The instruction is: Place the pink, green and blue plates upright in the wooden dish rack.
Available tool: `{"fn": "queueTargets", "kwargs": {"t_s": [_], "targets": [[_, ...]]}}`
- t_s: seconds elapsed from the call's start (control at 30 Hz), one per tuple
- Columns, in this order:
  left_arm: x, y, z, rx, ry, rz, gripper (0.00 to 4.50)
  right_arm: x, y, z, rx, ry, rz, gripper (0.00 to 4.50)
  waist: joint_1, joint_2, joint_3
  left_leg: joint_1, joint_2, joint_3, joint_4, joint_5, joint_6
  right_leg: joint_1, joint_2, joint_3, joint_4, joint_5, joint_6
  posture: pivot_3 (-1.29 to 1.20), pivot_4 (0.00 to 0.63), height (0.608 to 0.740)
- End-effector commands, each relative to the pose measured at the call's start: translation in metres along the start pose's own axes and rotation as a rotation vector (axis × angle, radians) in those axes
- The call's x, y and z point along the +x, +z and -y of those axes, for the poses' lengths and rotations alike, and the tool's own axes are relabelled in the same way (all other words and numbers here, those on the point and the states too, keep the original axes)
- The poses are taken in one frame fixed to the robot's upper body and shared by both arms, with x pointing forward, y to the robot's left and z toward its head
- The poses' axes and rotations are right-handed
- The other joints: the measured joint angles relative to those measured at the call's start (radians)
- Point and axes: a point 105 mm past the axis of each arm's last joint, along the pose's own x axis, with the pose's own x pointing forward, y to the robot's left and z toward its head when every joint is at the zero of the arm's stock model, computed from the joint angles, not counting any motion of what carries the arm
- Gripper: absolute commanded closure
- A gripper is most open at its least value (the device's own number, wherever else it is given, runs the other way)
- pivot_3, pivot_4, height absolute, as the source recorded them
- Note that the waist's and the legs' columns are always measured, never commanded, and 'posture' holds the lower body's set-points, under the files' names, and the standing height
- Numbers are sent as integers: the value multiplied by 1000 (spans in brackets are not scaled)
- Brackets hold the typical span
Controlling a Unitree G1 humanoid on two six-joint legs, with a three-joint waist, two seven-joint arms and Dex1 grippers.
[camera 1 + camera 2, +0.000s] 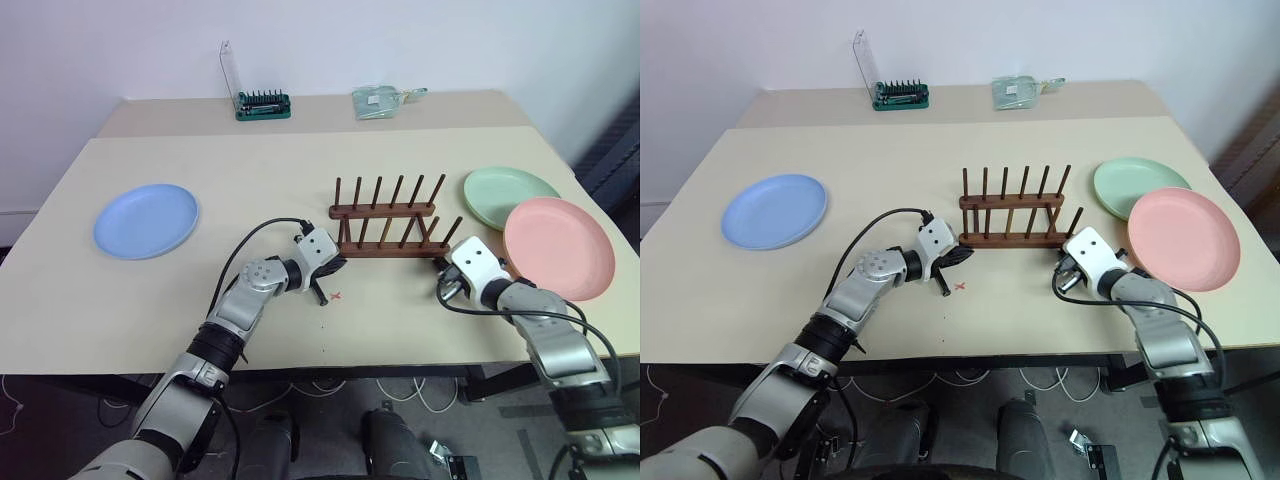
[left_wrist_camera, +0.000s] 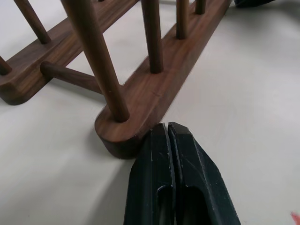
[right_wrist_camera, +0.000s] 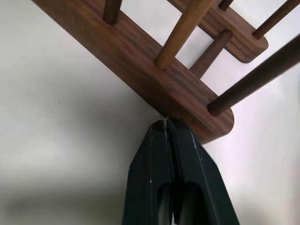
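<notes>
Mid-counter [image 1: 300, 170]: wooden dish rack [image 1: 386, 222], dark reddish-brown, two base rails w/ two rows of upright pegs, no plates in it.

Left gripper [image 2: 167, 133] at rack's left end, near rail. Jaws pressed together, nothing held; tips touching or just shy of rail's rounded end, seen close in left wrist view. Small red X mark [image 1: 336, 295] on counter just beside this gripper, on near side.

Right gripper [image 3: 167, 123] at rack's right end, same near rail. Jaws look closed w/ at most a hairline gap, nothing between them; tips against rail's side just by its rounded end. Contact vs. tiny gap: can't tell for sure.

Blue plate [image 1: 146, 220] flat on counter, far left, well apart from rack and both arms.

Green plate [image 1: 510, 197] flat on counter right of rack, near but not touching it. Pink plate [image 1: 558, 247] flat, nearer to robot than green one and right of it, rim overlapping green plate's near edge. Pink plate just beside right forearm; touching or not, can't tell.

Back counter, by wall: green-based holder of screwdriver bits [image 1: 262, 104] w/ clear lid standing open, upright. Right of it, clear plastic packet [image 1: 380, 101] lying flat. Both well apart from rack and plates.
</notes>
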Motion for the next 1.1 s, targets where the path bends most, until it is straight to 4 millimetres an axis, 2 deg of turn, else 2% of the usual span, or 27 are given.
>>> {"fn": "queueTargets", "kwargs": {"t_s": [0.03,0.13,0.17,0.23,0.37,0.5,0.6,0.67,0.7,0.8,0.83,0.93,1.0,1.1], "targets": [[-10,7,14,-12,-91,69,4500,-30,20,17,17,-19,62,3263,1,0,0,0,0,0,0,0,0,0,0,0,0,0,0,0,150,740],[-25,29,34,-49,-217,211,4500,-66,17,38,-64,-92,-7,1744,2,2,1,-5,0,0,1,-1,1,-4,-1,0,0,0,0,0,150,740],[-29,32,40,-44,-256,237,4500,-76,11,52,-92,-163,-56,1277,2,2,1,-8,0,0,1,-1,1,-6,-1,0,0,0,0,0,150,740],[-32,33,46,-45,-294,246,4500,-87,1,66,-113,-238,-115,309,3,1,1,-13,0,0,4,0,1,-11,-1,0,0,1,-1,0,150,740],[-33,36,50,-57,-330,249,4500,-93,-15,73,-104,-291,-170,309,0,1,1,-12,0,1,4,0,0,-11,0,0,0,1,-2,0,150,740],[-30,42,49,-35,-333,264,4500,-84,-47,77,-75,-355,-254,309,3,1,1,-13,0,1,4,0,1,-11,0,0,0,1,-2,0,150,740],[-30,42,48,-35,-325,263,4500,-78,-52,74,-66,-340,-254,1170,1,2,1,-13,0,1,4,0,1,-11,0,0,0,1,-2,0,150,740],[-31,40,48,-42,-320,259,4500,-76,-55,73,-64,-334,-254,2043,1,2,1,-13,0,1,4,0,1,-11,0,0,0,1,-2,0,150,740],[-32,39,48,-46,-317,258,4500,-76,-57,73,-65,-333,-260,2656,2,2,1,-13,0,1,4,0,1,-11,0,0,0,1,-2,0,150,740],[-32,38,47,-59,-307,256,4500,-78,-60,75,-74,-342,-268,4123,2,2,1,-13,0,1,4,0,1,-11,0,0,0,1,-2,0,150,740],[-32,38,47,-61,-306,257,4500,-79,-60,77,-84,-349,-268,4483,2,2,1,-13,0,1,4,0,1,-11,0,0,0,1,-2,0,150,740],[-32,38,48,-63,-306,260,4500,-83,-57,80,-104,-364,-261,4483,6,1,1,-13,0,1,4,0,1,-11,0,0,0,1,-2,0,150,740],[-31,39,48,-67,-308,262,4500,-90,-46,83,-161,-376,-232,4483,9,1,1,-13,-1,1,4,0,1,-11,-1,0,0,1,-2,0,150,740],[-31,39,47,-60,-309,261,4500,-104,-10,86,-245,-361,-108,4483,13,2,1,-13,-1,1,3,0,1,-11,-1,0,0,1,-2,0,150,740]]}}
